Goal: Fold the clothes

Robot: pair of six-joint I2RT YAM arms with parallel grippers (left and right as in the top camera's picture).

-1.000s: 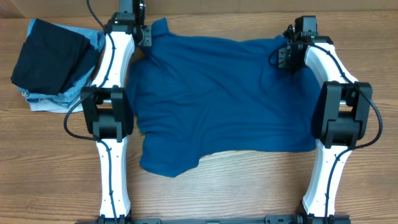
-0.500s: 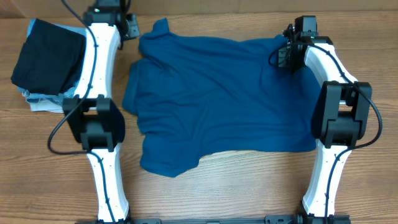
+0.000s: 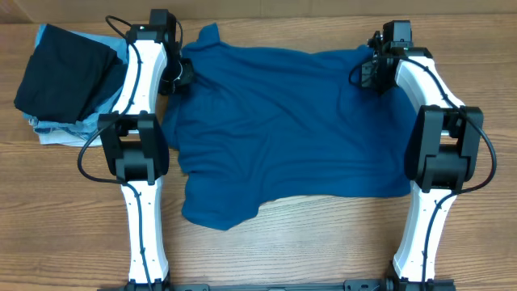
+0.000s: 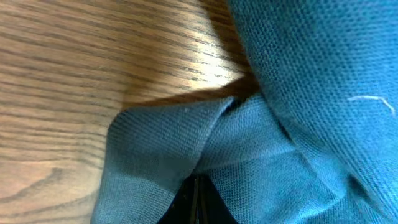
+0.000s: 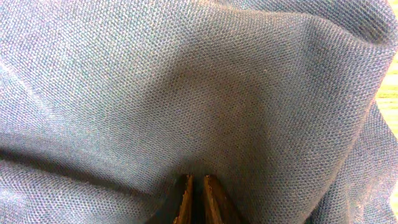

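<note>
A: Overhead view, leftmost item first?

B: A stack of garments at the far-left corner of the wooden table (image 3: pixel 73 202): a black garment (image 3: pixel 60 77) on top, pale light-blue garments (image 3: pixel 56 133) showing beneath its edges.

A: Next to the right?

B: The left gripper (image 3: pixel 179 74), at the far-left edge of the royal-blue T-shirt (image 3: pixel 291 129), near the collar end. In the left wrist view the jaws are closed, the dark fingertips (image 4: pixel 198 200) meeting on a pinched fold of blue fabric (image 4: pixel 261 168), with bare wood beside the cloth edge.

A: And the shirt itself?

B: It lies spread across the middle of the table between the two arms, wrinkled, not folded. One sleeve (image 3: pixel 218 208) sticks out at the near-left side; a flap at the far-left edge points towards the back of the table.

A: The right side?

B: The right gripper (image 3: pixel 373 71) sits at the shirt's far-right corner. The right wrist view shows its fingertips (image 5: pixel 186 198) close together, nearly shut, with blue fabric (image 5: pixel 199 93) bunched directly in front of and around them; the cloth appears pinched between them. A sliver of table shows at the right edge of that view.
</note>
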